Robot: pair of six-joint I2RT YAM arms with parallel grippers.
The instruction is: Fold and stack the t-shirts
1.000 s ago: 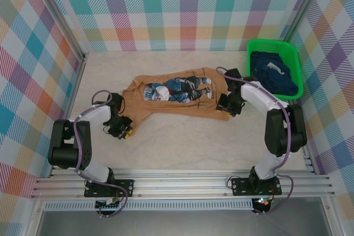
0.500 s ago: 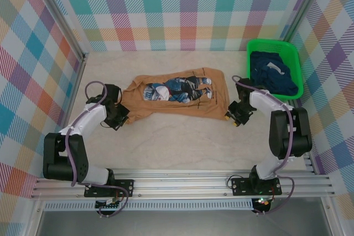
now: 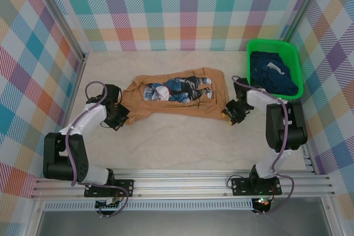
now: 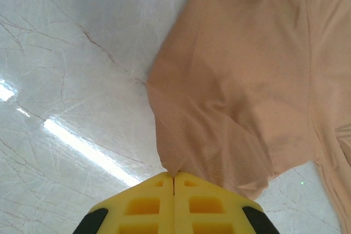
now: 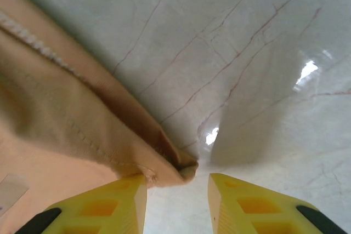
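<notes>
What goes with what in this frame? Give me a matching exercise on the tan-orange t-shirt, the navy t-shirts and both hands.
Things:
1. tan-orange t-shirt
2. navy t-shirts
3. left hand
4. right hand

Place or state:
A. in the green basket
B. open at the shirt's corner
C. spread on the table
D. shut on the shirt's edge

Pairs: 1-C, 2-A, 3-D, 4-B

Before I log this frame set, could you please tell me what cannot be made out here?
- Number of navy t-shirts in the green basket: top view, heaped over one another.
- Layers of the tan t-shirt pinched by the left gripper: left wrist view, the cloth bunches at the shut tips.
- Print on that shirt: top view, too small to read.
</notes>
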